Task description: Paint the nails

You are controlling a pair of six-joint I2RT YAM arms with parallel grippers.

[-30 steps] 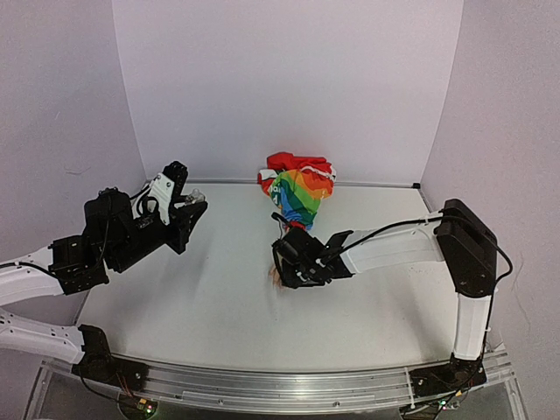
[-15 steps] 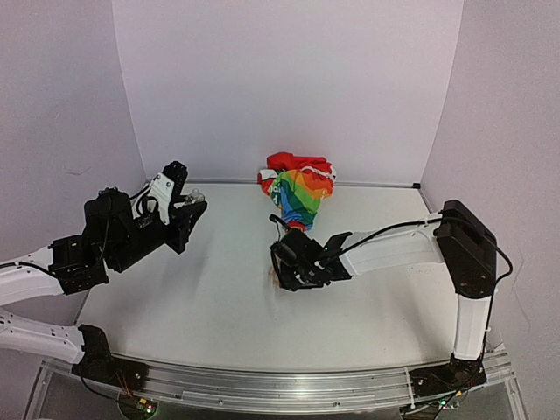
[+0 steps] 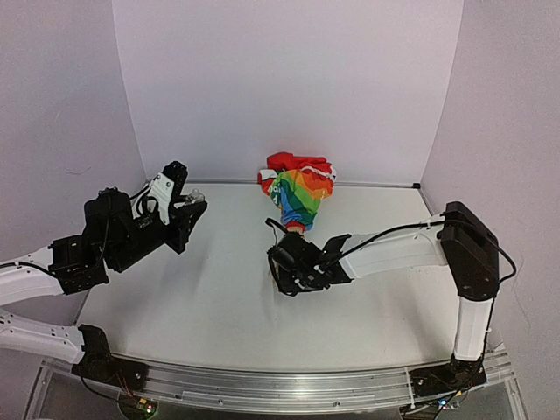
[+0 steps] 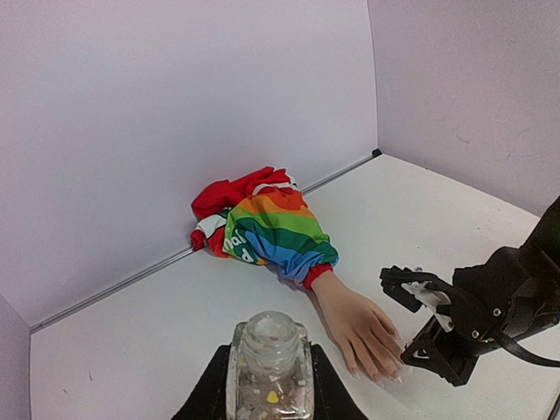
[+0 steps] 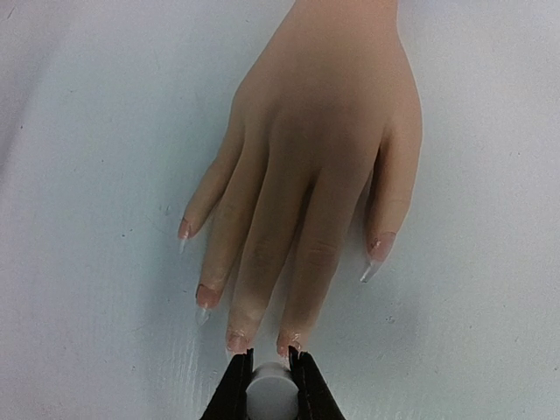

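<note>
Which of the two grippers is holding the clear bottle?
The left gripper, shut on the clear bottle; the right gripper grips a white cap at the fake hand.

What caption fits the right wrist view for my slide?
Right end effector, shut on a small white cylinder, poised at the fake hand's nails.

- Everything is being lit brightly and evenly from overhead, with no glare.
- The white table (image 3: pixel 219 306) is being tinted faintly lilac.
- Soft, weak shadows are being cast beside the fake hand (image 5: pixel 306 175).
- The bottle (image 4: pixel 269 350) is being rendered slightly soft.
- The rail (image 3: pixel 289 389) is being bowed by lens distortion.
</note>
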